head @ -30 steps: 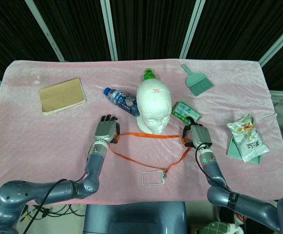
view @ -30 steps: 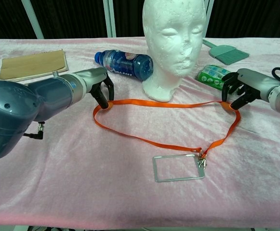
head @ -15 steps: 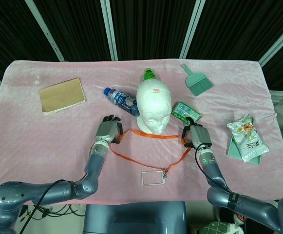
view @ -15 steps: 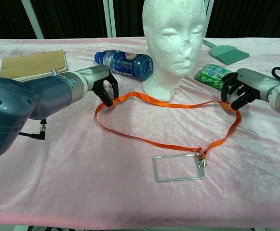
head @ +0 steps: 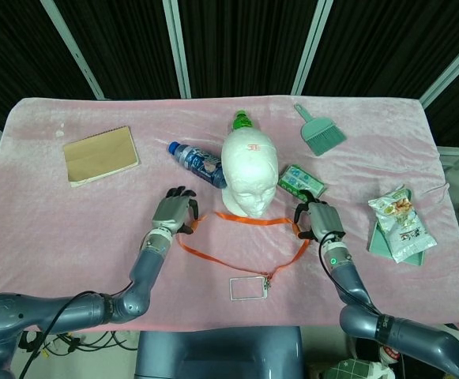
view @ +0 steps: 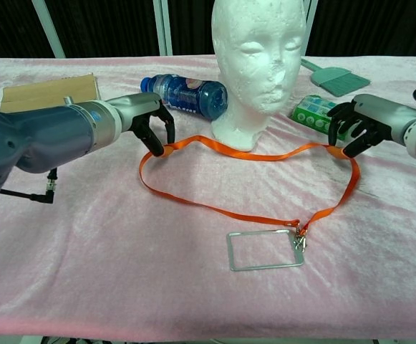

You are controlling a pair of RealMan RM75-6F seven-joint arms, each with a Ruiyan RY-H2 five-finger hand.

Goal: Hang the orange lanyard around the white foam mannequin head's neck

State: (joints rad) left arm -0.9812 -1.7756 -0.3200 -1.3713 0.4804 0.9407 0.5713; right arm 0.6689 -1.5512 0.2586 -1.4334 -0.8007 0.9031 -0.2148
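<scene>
At the middle of a table draped in pink plush cloth, the robot's left hand and right hand each pinch the orange ribbon lanyard between curled dark fingertips, lifting its far stretch just in front of the white foam mannequin head (the strap lies beside the base, not around the neck). The loop trails toward the table's near edge, where a clear rectangular badge holder lies flat on the cloth. To the left of the head, a blue plastic water bottle lies on its side; a brown cardboard notebook sits toward the far left corner, a teal hand brush toward the far edge, and a snack packet near the right edge.
</scene>
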